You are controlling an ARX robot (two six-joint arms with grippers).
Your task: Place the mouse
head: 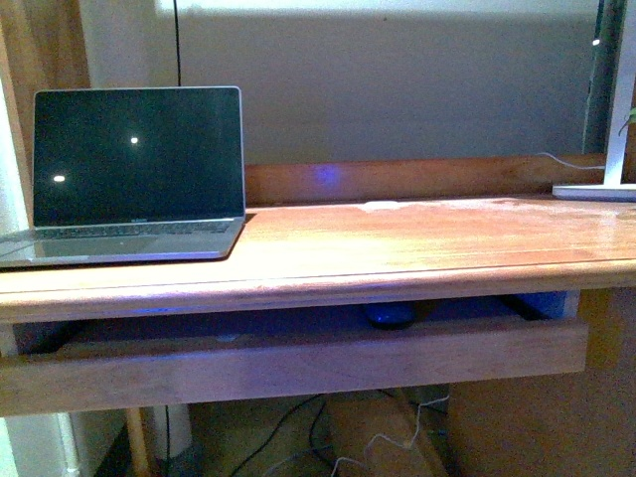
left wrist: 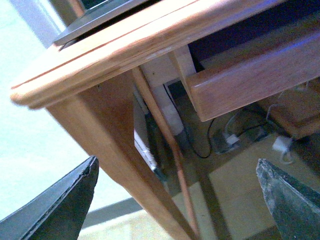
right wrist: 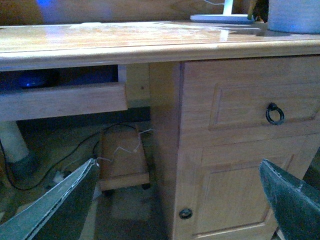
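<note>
The dark grey mouse (head: 390, 314) lies in the shadowed pull-out tray (head: 298, 363) under the wooden desktop (head: 397, 243), near the middle. It also shows as a dark dome in the right wrist view (right wrist: 30, 80). Neither arm shows in the front view. My left gripper (left wrist: 177, 200) is open and empty, low by the desk's left front leg (left wrist: 115, 165). My right gripper (right wrist: 180, 200) is open and empty, low in front of the desk's right cabinet (right wrist: 240, 165), apart from the mouse.
An open laptop (head: 134, 174) stands on the desk's left. A white lamp base (head: 596, 189) with a cable sits at the back right. The cabinet has a drawer with a ring pull (right wrist: 274, 114). Cables and a small wooden trolley (right wrist: 122, 155) lie on the floor beneath.
</note>
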